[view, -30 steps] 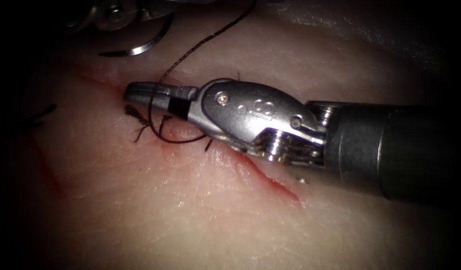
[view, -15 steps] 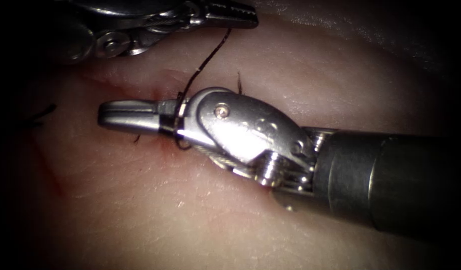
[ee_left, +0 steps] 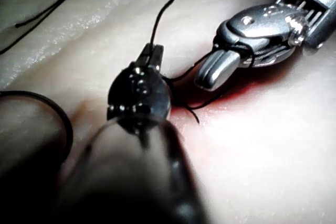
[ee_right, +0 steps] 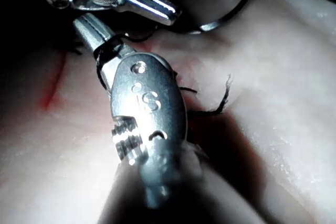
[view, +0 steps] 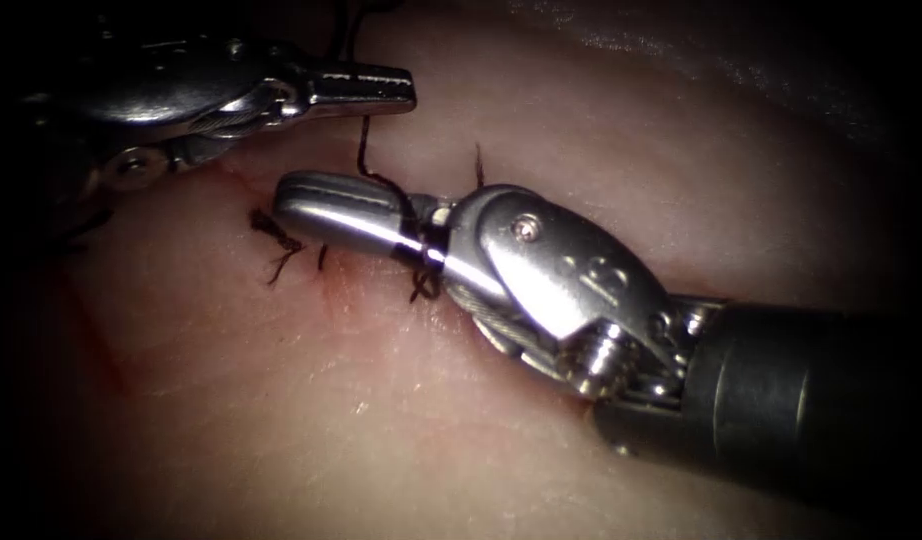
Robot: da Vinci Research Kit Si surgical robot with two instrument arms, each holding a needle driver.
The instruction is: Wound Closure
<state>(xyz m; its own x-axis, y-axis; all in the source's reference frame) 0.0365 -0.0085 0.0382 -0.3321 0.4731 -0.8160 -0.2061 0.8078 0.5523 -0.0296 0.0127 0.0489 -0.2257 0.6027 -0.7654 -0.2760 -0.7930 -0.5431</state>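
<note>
**Thread wound round the right tool over the cut**

The right tool (view: 311, 200) lay low across the cut (view: 331, 290), its jaws pressed together with nothing seen between them; the thread (view: 362, 150) was wrapped round them near the hinge. The left tool (view: 366, 88) sat just above and to the left, jaws closed on the thread, which ran down from its tip to the wrap. Whether it also held the needle could not be told. In the right wrist view a curved glint (ee_right: 212, 26) near the left tool's tip may have been the needle.

A risk, as I judge it: the wrap could slide off the smooth jaws, or pull on the knot (view: 276, 235) left of the tool.

The tissue (view: 381, 420) looked moist and soft, with red fluid (ee_left: 220, 95) at the cut. Both tools were crowded close together there.
</note>
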